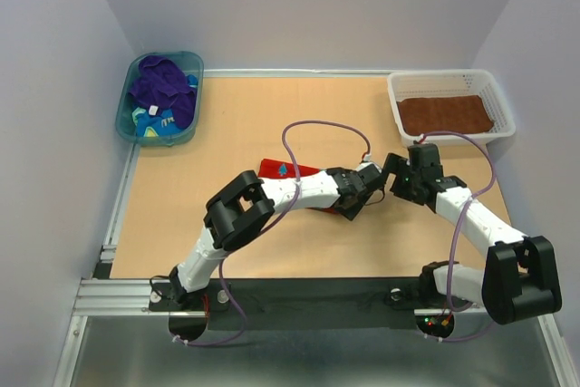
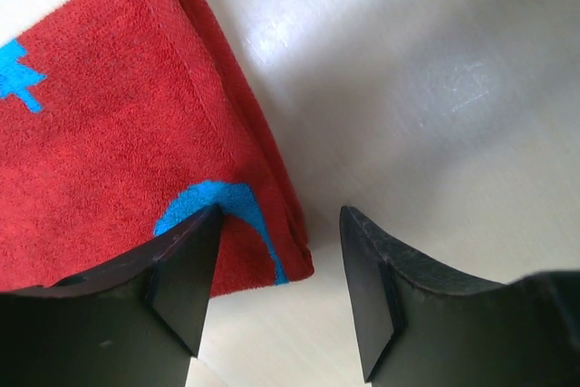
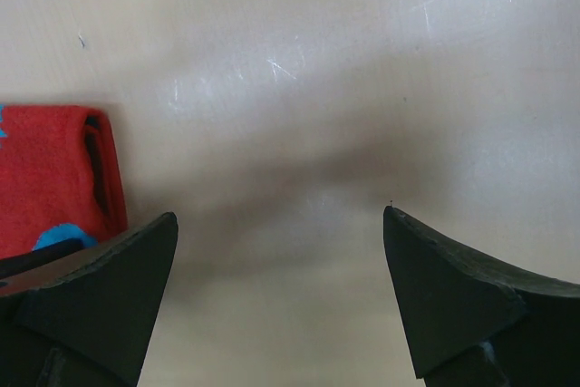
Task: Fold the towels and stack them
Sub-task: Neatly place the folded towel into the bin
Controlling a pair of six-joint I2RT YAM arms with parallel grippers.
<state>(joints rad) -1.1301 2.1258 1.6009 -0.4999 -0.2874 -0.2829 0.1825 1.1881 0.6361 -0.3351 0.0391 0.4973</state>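
- The left gripper [image 2: 281,224] is seen partly open, with the folded corner of the red towel [image 2: 109,133] lying between its jaws and not pinched.
- The right gripper [image 3: 279,215] is spread wide over the table [image 3: 362,61], and nothing is held.
- Four towels are counted: the red one at mid-frame, one brown towel [image 1: 446,115] in the basket [image 1: 399,88] at upper right, and one purple towel [image 1: 161,88] and one teal-and-yellow towel [image 1: 149,126] in the tub [image 1: 127,120] at upper left.

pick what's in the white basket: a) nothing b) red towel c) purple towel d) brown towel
d: the brown towel lies flat in the basket; the purple towel is in the tub and the red towel on the table.
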